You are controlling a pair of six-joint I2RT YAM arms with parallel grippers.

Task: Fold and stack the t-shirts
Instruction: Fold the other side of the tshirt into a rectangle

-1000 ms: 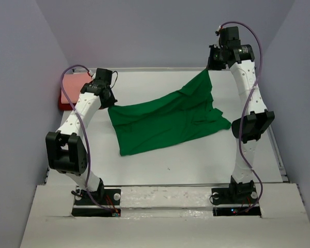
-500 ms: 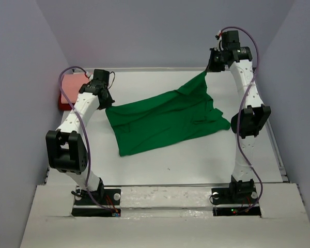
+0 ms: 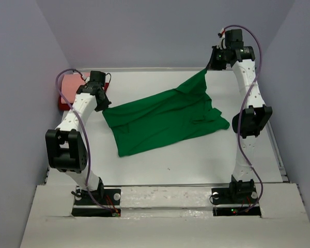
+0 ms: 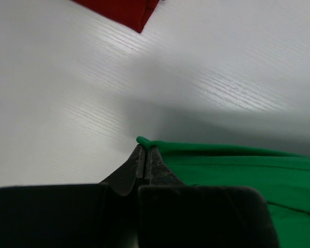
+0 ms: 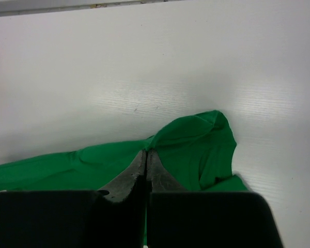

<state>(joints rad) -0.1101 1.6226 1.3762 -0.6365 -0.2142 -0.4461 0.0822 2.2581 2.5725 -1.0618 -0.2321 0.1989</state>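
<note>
My left end effector (image 4: 145, 150) and right end effector (image 5: 146, 154) each pinch a corner of the green t-shirt (image 3: 165, 121), which is stretched between them, unfolded, and sags onto the surface (image 3: 196, 160). The salmon-pink t-shirt (image 3: 70, 83) looks folded atop the dark red t-shirt (image 4: 124, 9) at far left — I judge one shirt remains.

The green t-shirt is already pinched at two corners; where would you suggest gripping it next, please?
Probably the green t-shirt by its two free corners, near-left and right, coming from above: both lie flat and exposed on the table.
</note>
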